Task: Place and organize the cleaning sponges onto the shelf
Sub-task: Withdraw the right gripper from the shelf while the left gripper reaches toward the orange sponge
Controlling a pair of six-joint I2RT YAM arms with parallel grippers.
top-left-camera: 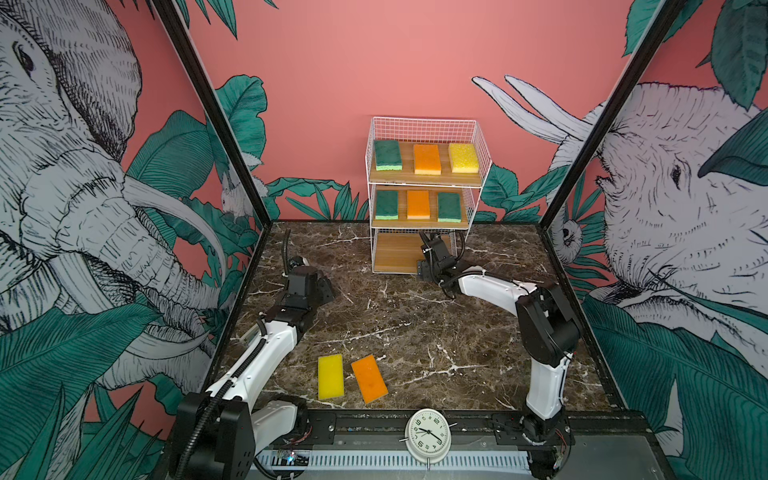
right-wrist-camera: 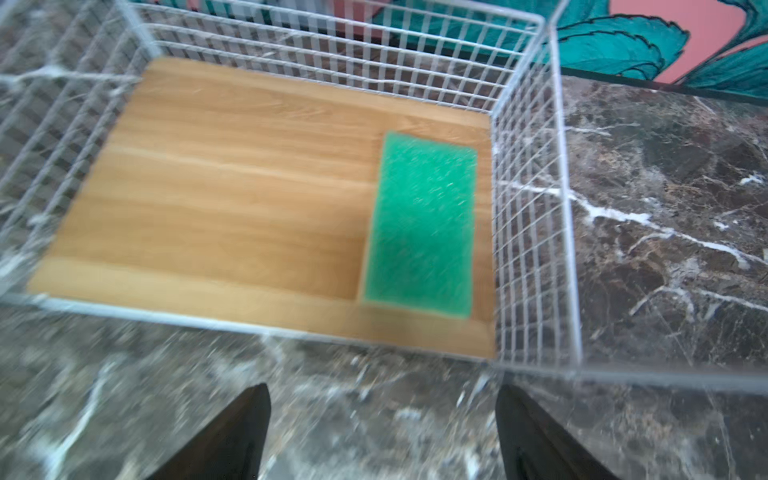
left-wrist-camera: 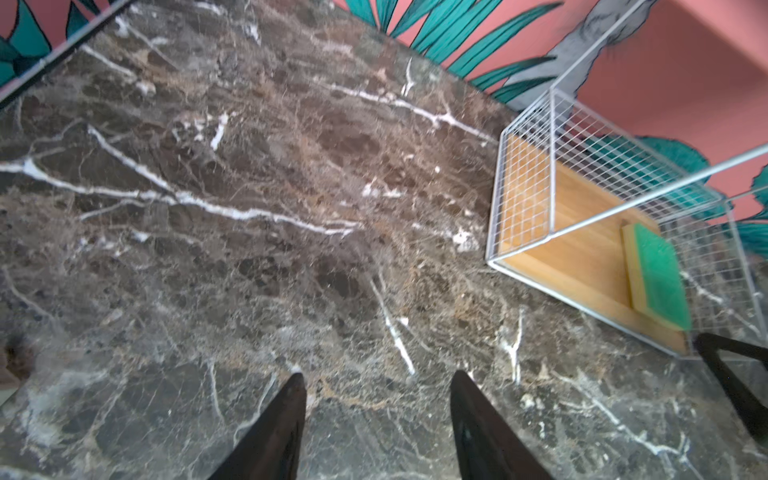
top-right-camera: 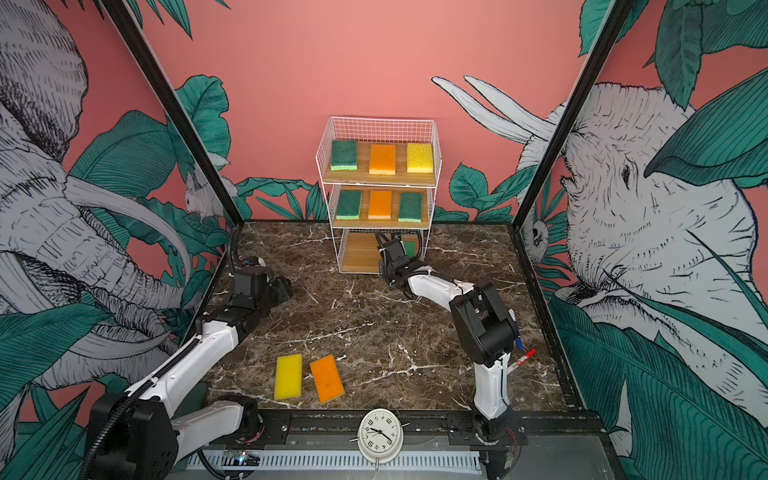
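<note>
The shelf (top-left-camera: 424, 129) stands at the back of the table. Its top board carries a green sponge (top-left-camera: 388, 155), an orange one (top-left-camera: 427, 159) and a yellow one (top-left-camera: 463, 158). The middle board holds green (top-left-camera: 387, 205), orange (top-left-camera: 418, 204) and green (top-left-camera: 449, 207). Another green sponge (right-wrist-camera: 422, 224) lies flat at the right end of the bottom board. My right gripper (right-wrist-camera: 382, 388) is open and empty just in front of that board. My left gripper (left-wrist-camera: 376, 374) hangs open over bare marble at the left. A yellow sponge (top-left-camera: 330, 377) and an orange sponge (top-left-camera: 369, 378) lie near the front edge.
A white alarm clock (top-left-camera: 428, 434) sits on the front rail. A red-and-white marker pen (top-right-camera: 523, 359) lies by the right arm's base. Black frame posts (top-left-camera: 224, 124) rise at the table's back corners. The left part of the bottom board (right-wrist-camera: 208, 187) is bare.
</note>
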